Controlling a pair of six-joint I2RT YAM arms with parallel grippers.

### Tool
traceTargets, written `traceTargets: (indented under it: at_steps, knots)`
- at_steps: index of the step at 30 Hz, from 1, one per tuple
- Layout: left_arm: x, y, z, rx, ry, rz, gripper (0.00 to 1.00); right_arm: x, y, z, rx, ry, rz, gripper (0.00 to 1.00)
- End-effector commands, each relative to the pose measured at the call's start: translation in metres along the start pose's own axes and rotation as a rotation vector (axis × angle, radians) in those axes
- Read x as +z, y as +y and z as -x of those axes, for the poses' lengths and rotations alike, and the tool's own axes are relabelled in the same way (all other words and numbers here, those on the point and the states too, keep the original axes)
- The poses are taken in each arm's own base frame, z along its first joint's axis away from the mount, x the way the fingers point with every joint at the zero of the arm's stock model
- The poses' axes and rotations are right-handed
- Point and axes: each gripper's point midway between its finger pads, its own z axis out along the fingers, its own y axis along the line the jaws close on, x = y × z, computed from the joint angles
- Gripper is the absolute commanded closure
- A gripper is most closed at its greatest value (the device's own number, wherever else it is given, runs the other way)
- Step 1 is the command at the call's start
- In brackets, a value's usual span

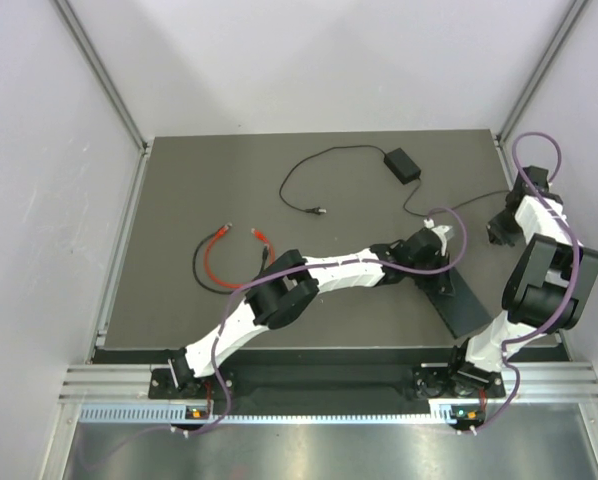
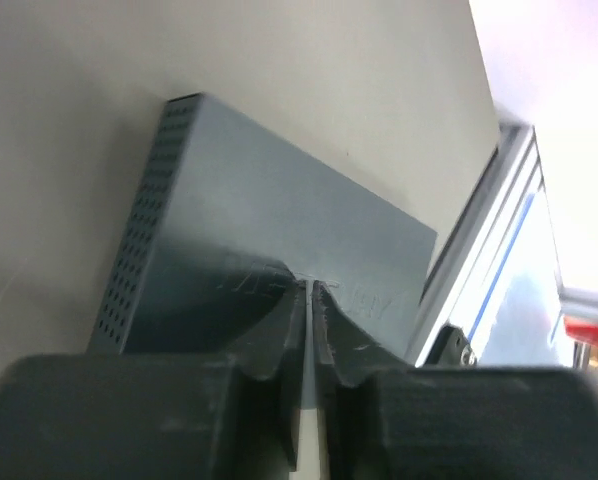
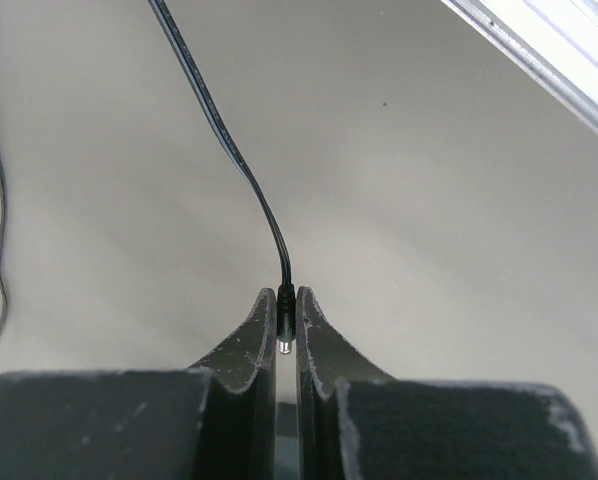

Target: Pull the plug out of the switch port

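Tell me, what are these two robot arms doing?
The left gripper, shut, seems to press down on the flat matte black box, holding it. The right gripper pinches a small black plug with a silver tip, on a thin black cord, away from that box. So the plug looks already pulled out.

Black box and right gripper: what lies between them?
In the top view, only bare table lies between the black box and the right gripper, which is shut on the plug.
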Motion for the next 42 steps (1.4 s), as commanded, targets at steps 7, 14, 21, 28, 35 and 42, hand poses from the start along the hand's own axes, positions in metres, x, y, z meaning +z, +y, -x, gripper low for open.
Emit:
traceTargets:
  at_steps: [7,14,21,28,35,42]
  knots:
    - [-0.066,0.004,0.006,0.223,0.118,-0.085,0.54,-0.038,0.013,0.010,-0.213,-0.001,0.101,1.00]
    - [-0.111,-0.015,0.058,0.263,0.059,-0.111,0.50,-0.055,0.034,-0.002,-0.289,0.012,0.180,1.00]
    - [-0.186,0.049,0.107,0.144,-0.032,0.053,0.51,-0.079,0.057,-0.021,-0.392,0.013,0.265,1.00]
    - [-0.274,0.104,0.129,0.084,-0.098,0.274,0.53,-0.105,0.136,-0.038,-0.522,0.007,0.476,1.00]
    - [-0.338,0.121,0.127,0.024,-0.154,0.364,0.53,-0.184,0.298,-0.057,-0.588,-0.056,0.883,0.99]
    - [-0.362,0.145,0.116,-0.031,-0.166,0.416,0.53,-0.194,0.371,-0.049,-0.508,-0.008,1.043,0.98]
